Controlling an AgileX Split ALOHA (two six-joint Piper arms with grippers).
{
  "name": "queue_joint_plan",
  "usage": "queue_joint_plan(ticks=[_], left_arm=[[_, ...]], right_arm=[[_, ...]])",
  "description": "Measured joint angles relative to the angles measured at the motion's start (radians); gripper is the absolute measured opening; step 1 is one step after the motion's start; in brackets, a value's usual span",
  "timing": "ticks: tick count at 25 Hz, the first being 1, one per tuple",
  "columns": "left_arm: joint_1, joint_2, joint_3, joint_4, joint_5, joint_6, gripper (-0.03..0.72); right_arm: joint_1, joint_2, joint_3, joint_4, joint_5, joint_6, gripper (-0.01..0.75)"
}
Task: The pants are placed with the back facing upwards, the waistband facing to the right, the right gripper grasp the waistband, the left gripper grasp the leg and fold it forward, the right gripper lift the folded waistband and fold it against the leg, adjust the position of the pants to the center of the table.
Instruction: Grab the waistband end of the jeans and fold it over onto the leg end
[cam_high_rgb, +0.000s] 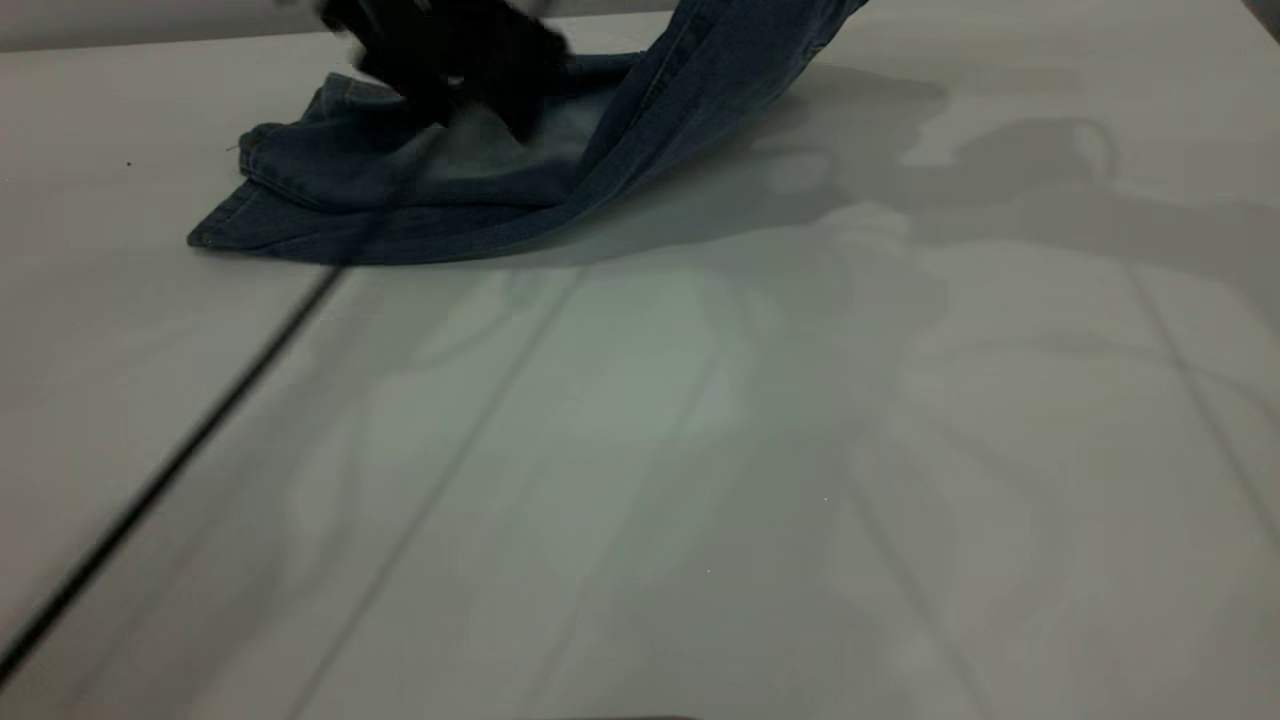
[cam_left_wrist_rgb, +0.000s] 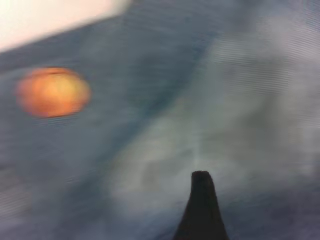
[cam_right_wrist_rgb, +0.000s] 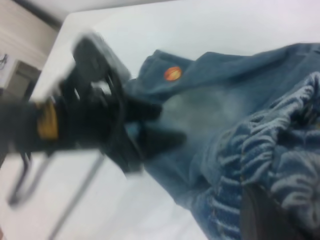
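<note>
Pants (cam_high_rgb: 450, 190) at tabletop's (cam_high_rgb: 700, 450) far left, bunched; waistband side (cam_high_rgb: 740, 60) lifted up and off to the right. My right tool out of exterior view; its finger (cam_right_wrist_rgb: 260, 220) sits against gathered elastic, probably clamped, cannot tell for sure. My left tool (cam_high_rgb: 450, 60) over leg (cam_right_wrist_rgb: 172, 75), fingers apart, blurred.
</note>
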Motion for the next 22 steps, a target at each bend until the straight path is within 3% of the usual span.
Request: queue_joint_plan(ticks=[3,9,22], left_arm=[[0.064,-0.013,-0.048,0.008,0.082,-0.001,0.529],[0.15,0.013,-0.05,0.012,0.112,-0.003,0.529],[0.114,0.128,-0.057,-0.031,0.105,-0.004,0.529]], right_arm=[[0.0,-0.025,0.0,-0.006,0.012,0.0,0.054],[0.029,-0.045,-0.015,-0.021,0.014,0.0,0.054],[0.212,-0.046,-0.102,-0.057,-0.053,0.017,0.054]])
